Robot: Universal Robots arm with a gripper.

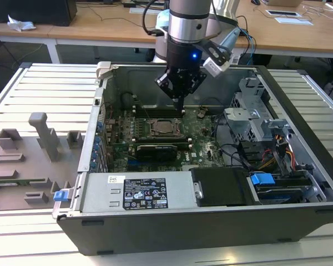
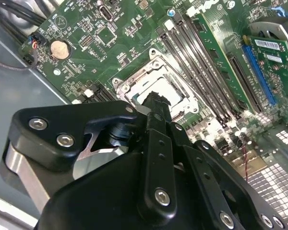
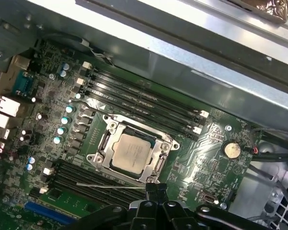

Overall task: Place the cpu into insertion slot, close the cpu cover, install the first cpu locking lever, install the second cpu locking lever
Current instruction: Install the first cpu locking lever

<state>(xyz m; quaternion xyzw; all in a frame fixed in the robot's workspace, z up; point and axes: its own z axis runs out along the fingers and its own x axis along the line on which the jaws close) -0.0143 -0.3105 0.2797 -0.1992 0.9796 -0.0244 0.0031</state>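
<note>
First wrist view: the cpu (image 3: 133, 151) is seen seated flat in the socket (image 3: 107, 142), near the middle of the motherboard (image 3: 201, 148), between two banks of memory slots (image 3: 144, 105). The cover (image 3: 162, 154) is laid down over it, its silvery frame ringing the chip. A thin metal lever (image 3: 110, 185) is seen lying along the socket edge on the gripper's side, over the memory bank there. Whether it is hooked under a catch cannot be told.

The gripper (image 3: 153, 188) is placed at the lever's hinge end, touching or just beside it; contact cannot be confirmed. Its fingers are brought together, narrow, and nothing is held between them. In the exterior view the gripper (image 1: 179, 110) is shown tip down inside the open computer case (image 1: 299, 111), just beside a corner of the socket. In the second wrist view the gripper (image 2: 156, 98) is seen over a corner of the cover.

Chip placement and cover closing are judged done; a locking lever is judged the step in hand. For a clean result, the closed tip should be pressed on the rod near its free end and driven down, then sideways under its catch. Force should be kept off the cover, the chip and the memory slot clips. A slip off the thin rod is the likely failure, so the push should be kept slow and square.
</note>
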